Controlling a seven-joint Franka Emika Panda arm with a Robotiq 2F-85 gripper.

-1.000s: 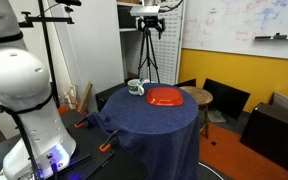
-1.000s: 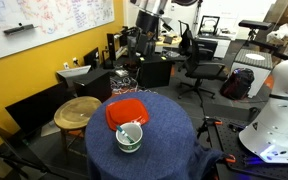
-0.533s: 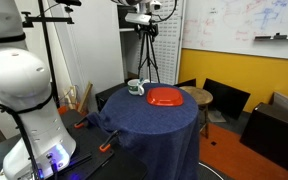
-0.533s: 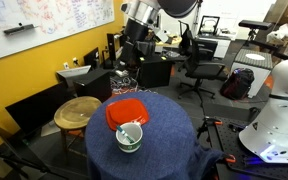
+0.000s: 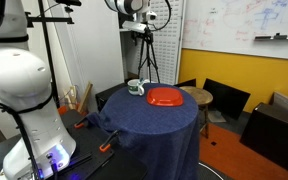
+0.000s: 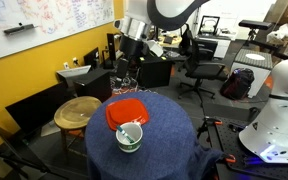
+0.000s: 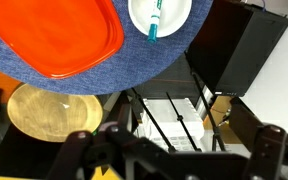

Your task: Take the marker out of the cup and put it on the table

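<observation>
The gripper (image 7: 174, 152) hangs high, its two dark fingers (image 7: 81, 148) spread wide with nothing between them. It sits well above and out past the rim of the table (image 7: 134, 75), so the wrist view looks down beyond the table's edge rather than onto the top. The cup (image 7: 160, 14) stands on the table well below and ahead of the gripper, toward the top edge of the wrist view and roughly in line with the gap between the fingers. The marker (image 7: 155, 22) is inside the cup, leaning on its wall. Seen from the gripper, its long axis runs almost straight away, nearly square to the line joining the fingers, so I judge the jaws could close across it with little wrist turn once the arm travels forward and down. The marker is a slim teal-and-white stick, probably smooth plastic; the cup is round, white and looks hard and glazed. A flat, glossy red plate (image 7: 54, 40) lies just beside the cup, to the gripper's left. The table is draped in soft dark blue fabric, and a round wooden stool (image 7: 44, 110) stands lower, left of the gripper.
</observation>
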